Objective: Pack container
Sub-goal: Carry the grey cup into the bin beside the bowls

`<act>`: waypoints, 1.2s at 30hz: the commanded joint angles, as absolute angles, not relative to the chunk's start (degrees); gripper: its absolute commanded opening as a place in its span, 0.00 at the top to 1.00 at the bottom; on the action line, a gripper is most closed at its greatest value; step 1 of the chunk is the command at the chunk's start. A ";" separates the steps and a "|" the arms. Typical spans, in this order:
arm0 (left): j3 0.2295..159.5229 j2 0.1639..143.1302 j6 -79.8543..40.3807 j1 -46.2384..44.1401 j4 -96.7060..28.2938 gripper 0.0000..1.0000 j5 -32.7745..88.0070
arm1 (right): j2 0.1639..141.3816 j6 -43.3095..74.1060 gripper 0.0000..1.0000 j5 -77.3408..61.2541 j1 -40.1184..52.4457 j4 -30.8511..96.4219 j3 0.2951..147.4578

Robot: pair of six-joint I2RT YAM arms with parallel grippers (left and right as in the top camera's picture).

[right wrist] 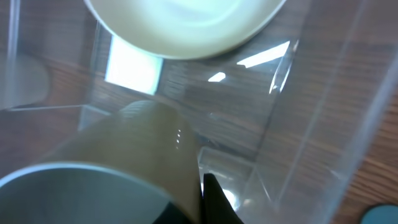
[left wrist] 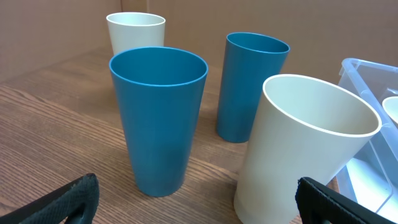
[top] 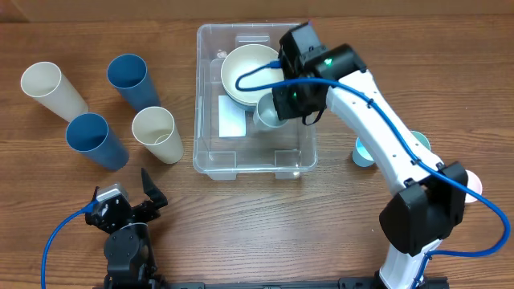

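The clear plastic container stands mid-table with a white label on its bottom and a cream bowl in its far half. My right gripper reaches down into it from the right, shut on the rim of a pale cup. In the right wrist view the cup fills the lower left, one black finger pressed against its outer wall, with the bowl and label beyond. My left gripper rests open near the front left edge, holding nothing.
Left of the container stand two blue cups and two cream cups. The left wrist view faces them, a blue cup and a cream cup nearest. A light-blue cup sits right of the container, behind the right arm.
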State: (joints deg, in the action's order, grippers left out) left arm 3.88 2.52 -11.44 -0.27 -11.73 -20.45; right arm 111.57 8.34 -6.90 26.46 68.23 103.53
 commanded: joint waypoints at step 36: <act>3.75 2.24 -10.28 -0.01 -11.68 0.00 -21.54 | 119.77 12.51 0.96 -4.23 29.76 47.42 92.01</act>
State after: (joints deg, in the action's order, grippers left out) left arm 3.88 2.52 -11.44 -0.27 -11.70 -20.45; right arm 119.48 12.21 -8.47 30.24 47.53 92.44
